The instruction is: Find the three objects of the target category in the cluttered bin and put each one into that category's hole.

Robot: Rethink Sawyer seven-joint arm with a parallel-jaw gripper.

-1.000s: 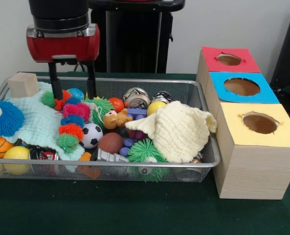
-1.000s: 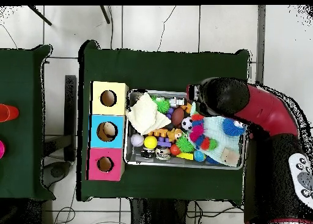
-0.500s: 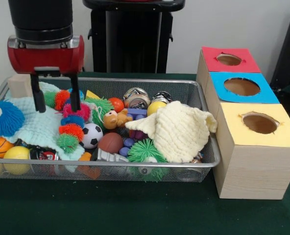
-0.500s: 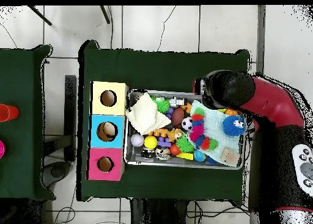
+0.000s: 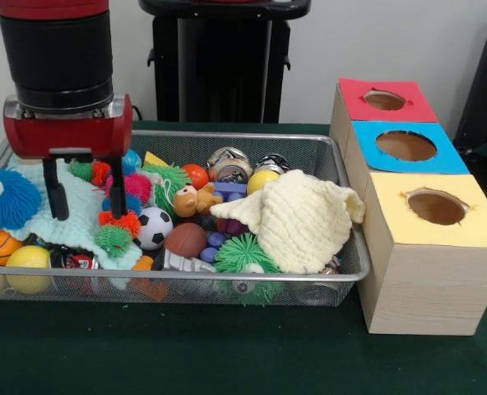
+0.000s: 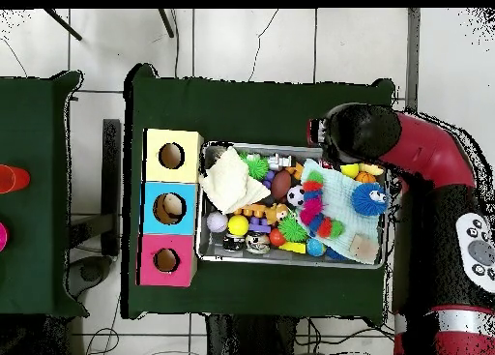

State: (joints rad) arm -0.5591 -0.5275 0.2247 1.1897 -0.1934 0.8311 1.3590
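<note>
The gripper (image 5: 85, 195) hangs wide open and empty over the pale green cloth (image 5: 67, 216) at the bin's (image 5: 252, 145) end far from the boxes (image 5: 431, 247), likely sizing up the spiky caterpillar toy (image 5: 122, 216); which toys are wanted I cannot tell.

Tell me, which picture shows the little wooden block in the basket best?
The overhead view. The wooden block lies in plain sight there on the pale green cloth, near one corner of the wire basket. In the front view the robot's gripper and arm stand in front of that corner, so the block cannot be seen.
</note>
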